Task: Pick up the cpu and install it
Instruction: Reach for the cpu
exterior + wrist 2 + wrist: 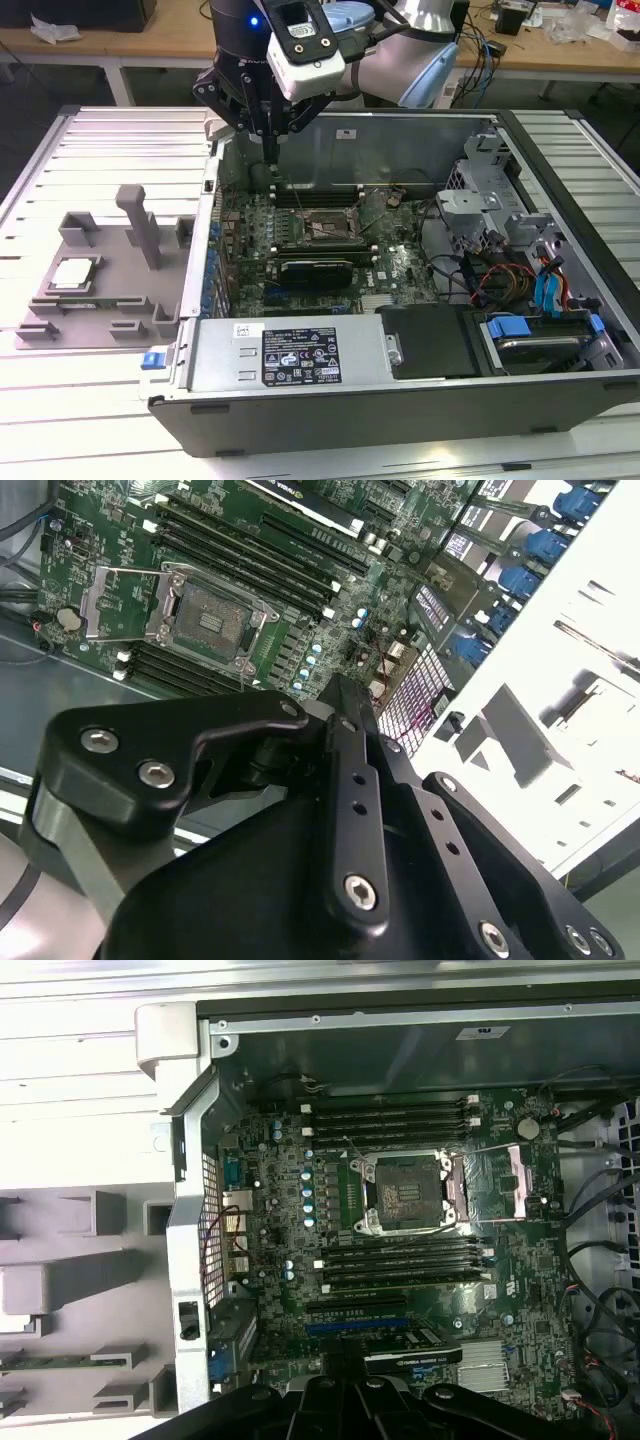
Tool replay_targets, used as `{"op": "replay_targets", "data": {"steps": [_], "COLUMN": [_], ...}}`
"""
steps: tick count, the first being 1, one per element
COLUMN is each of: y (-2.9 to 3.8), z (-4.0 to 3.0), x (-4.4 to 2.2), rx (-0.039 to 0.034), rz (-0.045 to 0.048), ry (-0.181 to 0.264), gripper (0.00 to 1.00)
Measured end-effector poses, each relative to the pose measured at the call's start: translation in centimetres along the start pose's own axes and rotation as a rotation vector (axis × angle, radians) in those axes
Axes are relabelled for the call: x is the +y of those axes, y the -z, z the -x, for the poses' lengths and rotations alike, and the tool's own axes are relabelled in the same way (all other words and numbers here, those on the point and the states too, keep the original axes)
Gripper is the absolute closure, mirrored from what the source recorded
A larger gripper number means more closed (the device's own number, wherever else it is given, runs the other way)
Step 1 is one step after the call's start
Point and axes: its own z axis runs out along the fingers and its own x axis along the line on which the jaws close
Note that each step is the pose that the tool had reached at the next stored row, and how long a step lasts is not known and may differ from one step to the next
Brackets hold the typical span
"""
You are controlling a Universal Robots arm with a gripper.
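Observation:
The cpu (73, 272), a small square chip with a silver top, lies flat on the grey fixture tray (100, 300) at the exterior view's left, outside the computer case. My gripper (270, 150) hangs above the case's back corner, over the motherboard's edge and well away from the cpu. Its fingers (345, 705) are shut with nothing between them. The cpu socket (405, 1192) sits in the middle of the motherboard with its frame raised, also seen as the socket (325, 228) (205, 620) in the other views.
The open computer case (400, 400) holds the green motherboard (300, 1220), memory slots, a graphics card (315, 270), cables and drive bays (540, 330) at the exterior view's right. An upright post (140, 225) rises from the tray. The case wall (200, 260) stands between tray and motherboard.

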Motion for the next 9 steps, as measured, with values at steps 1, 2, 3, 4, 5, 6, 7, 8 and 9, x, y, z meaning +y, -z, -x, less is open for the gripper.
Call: {"op": "replay_targets", "data": {"steps": [1, 2, 3, 4, 5, 6, 7, 8, 9], "y": [0.00, 0.00, 0.01, 0.01, 0.01, 0.02, 0.03, 0.03, 0.04], "z": [-0.08, -0.18, -0.45, -0.52, -0.58, -0.85, -1.11, -1.35, -1.50], "x": [-0.01, -0.02, -0.03, -0.04, -0.04, -0.07, -0.08, -0.10, -0.11], "rx": [-0.0001, -0.0001, -0.0001, -0.0001, -0.0001, -0.0001, 0.0000, -0.0001, -0.0001], "rz": [0.0001, 0.0001, 0.0001, 0.0000, 0.0001, 0.0001, 0.0000, 0.0001, 0.0001], "ry": [0.000, 0.000, 0.000, 0.000, 0.000, 0.000, 0.000, 0.000, 0.000], "gripper": [0.89, 0.89, 0.89, 0.89, 0.89, 0.89, 0.89, 0.89, 0.89]}}
